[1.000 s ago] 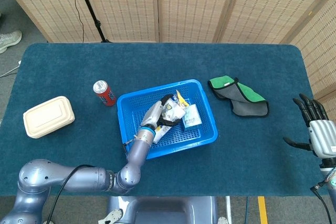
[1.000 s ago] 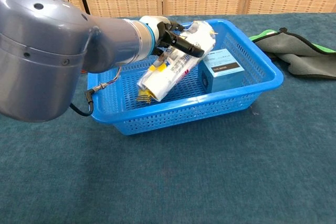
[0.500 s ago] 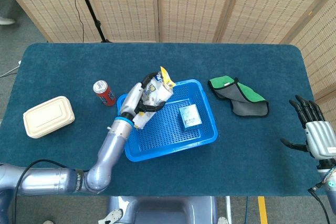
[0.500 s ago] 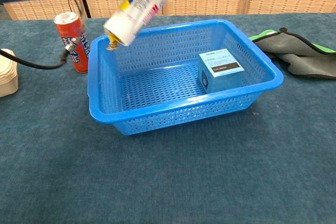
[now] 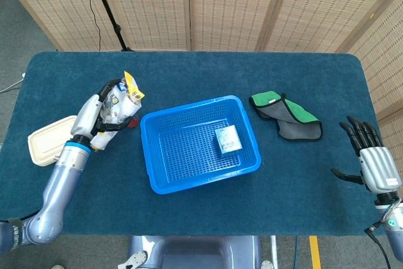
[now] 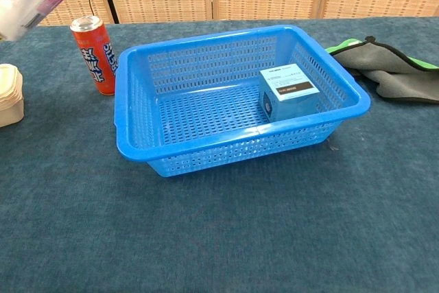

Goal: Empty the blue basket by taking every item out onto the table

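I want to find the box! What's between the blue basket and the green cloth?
Only bare table lies between the basket and the cloth, as the head view shows. The box sits inside the basket.

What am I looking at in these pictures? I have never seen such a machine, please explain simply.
This is a two-armed robot with human-like hands, steered by a person. One camera looks down from its head, the other looks forward from its chest. On the blue table stands a blue basket with a small box inside. Beside it are a red can, a pale lunch box and a green and grey cloth. The left hand holds a white snack packet above the table, left of the basket. The right hand is open at the table's right edge, holding nothing.
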Controlling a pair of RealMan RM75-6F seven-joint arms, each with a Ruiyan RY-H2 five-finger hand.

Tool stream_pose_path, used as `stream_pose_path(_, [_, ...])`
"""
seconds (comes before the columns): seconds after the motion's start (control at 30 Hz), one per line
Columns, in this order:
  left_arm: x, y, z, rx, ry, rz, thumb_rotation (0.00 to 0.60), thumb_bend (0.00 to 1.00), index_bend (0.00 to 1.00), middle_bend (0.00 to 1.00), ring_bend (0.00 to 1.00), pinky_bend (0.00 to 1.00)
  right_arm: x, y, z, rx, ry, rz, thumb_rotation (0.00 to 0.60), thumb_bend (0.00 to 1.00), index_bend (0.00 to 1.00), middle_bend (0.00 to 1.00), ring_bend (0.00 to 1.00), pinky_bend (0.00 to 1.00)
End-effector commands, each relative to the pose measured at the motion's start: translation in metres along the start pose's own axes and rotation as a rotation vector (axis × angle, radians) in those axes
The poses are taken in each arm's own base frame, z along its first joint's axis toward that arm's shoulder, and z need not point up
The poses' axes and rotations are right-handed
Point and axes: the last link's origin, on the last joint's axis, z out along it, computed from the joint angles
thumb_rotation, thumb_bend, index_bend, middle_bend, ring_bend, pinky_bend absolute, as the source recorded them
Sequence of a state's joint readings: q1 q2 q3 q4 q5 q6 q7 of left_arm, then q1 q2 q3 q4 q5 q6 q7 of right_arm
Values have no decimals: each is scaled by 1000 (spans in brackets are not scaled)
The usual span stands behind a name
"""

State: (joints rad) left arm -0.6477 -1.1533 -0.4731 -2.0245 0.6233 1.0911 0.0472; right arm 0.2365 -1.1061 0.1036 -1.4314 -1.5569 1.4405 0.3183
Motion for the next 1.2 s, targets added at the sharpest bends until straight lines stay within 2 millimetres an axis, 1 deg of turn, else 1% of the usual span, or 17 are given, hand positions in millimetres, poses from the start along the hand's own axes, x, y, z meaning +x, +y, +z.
stream_pose_path(0.03, [8, -19, -16, 23, -30, 32, 600, 701, 404, 211, 321, 476, 0, -2, -1, 5, -1, -1, 600, 0, 0, 0, 0, 0])
stream_pose_path(0.17, [17, -45, -35, 45, -55, 115, 600, 699, 404, 211, 320, 476, -2, -5, -2, 15, -3, -5, 600, 0, 0, 0, 0, 0])
stream_pose_path(0.27, [15, -66, -42, 70, -90, 159, 600, 699, 404, 211, 317, 476, -4, -8, -2, 21, -10, -6, 600, 0, 0, 0, 0, 0])
stream_pose_path(0.33, [10, -80, -44, 76, -118, 192, 600, 688, 403, 211, 312, 476, -6, -10, -1, 26, -17, -5, 600, 0, 0, 0, 0, 0])
stream_pose_path(0.53, [-10, -110, -49, 93, -232, 282, 600, 567, 368, 205, 270, 475, -7, -12, -1, 30, -20, -9, 600, 0, 0, 0, 0, 0])
stream_pose_path(0.57, [-12, -116, -49, 98, -235, 303, 600, 550, 341, 186, 250, 460, -7, -11, -1, 26, -19, -8, 600, 0, 0, 0, 0, 0])
stream_pose_path(0.6, [-13, -120, -50, 104, -234, 325, 600, 526, 271, 130, 195, 408, -6, -10, -1, 23, -18, -7, 600, 0, 0, 0, 0, 0])
stream_pose_path(0.63, [-18, -131, -53, 125, -277, 382, 600, 503, 203, 90, 142, 350, -6, -9, -1, 20, -16, -6, 600, 0, 0, 0, 0, 0])
stream_pose_path(0.67, [-20, -135, -54, 129, -306, 408, 600, 442, 100, 33, 67, 227, -5, -9, -1, 21, -15, -6, 600, 0, 0, 0, 0, 0])
stream_pose_path(0.7, [-21, -138, -54, 131, -340, 434, 600, 343, 27, 1, 14, 110, -5, -9, -2, 22, -15, -7, 600, 0, 0, 0, 0, 0])
stream_pose_path(0.73, [-21, -141, -56, 128, -392, 489, 600, 265, 4, 0, 0, 55, -5, -8, -2, 24, -16, -8, 600, 0, 0, 0, 0, 0])
stream_pose_path(0.77, [-20, -141, -55, 125, -402, 503, 600, 148, 0, 0, 0, 6, -5, -8, -2, 25, -16, -9, 600, 0, 0, 0, 0, 0])
stream_pose_path(0.8, [-19, -139, -54, 111, -405, 520, 600, 62, 0, 0, 0, 0, -5, -8, -3, 28, -20, -10, 600, 0, 0, 0, 0, 0])
stream_pose_path(0.87, [-17, -135, -53, 80, -387, 541, 600, 5, 0, 0, 0, 0, -5, -8, -3, 31, -25, -12, 600, 0, 0, 0, 0, 0])
stream_pose_path(1.0, [-13, -132, -54, 47, -361, 589, 600, 0, 0, 0, 0, 0, -5, -9, -2, 32, -24, -10, 600, 0, 0, 0, 0, 0])
stream_pose_path(1.1, [-15, -125, -54, 28, -353, 565, 600, 0, 0, 0, 0, 0, -4, -9, -3, 32, -21, -8, 600, 0, 0, 0, 0, 0])
stream_pose_path(1.2, [-20, -112, -52, -29, -343, 519, 600, 0, 0, 0, 0, 0, -4, -9, -3, 32, -20, -8, 600, 0, 0, 0, 0, 0])
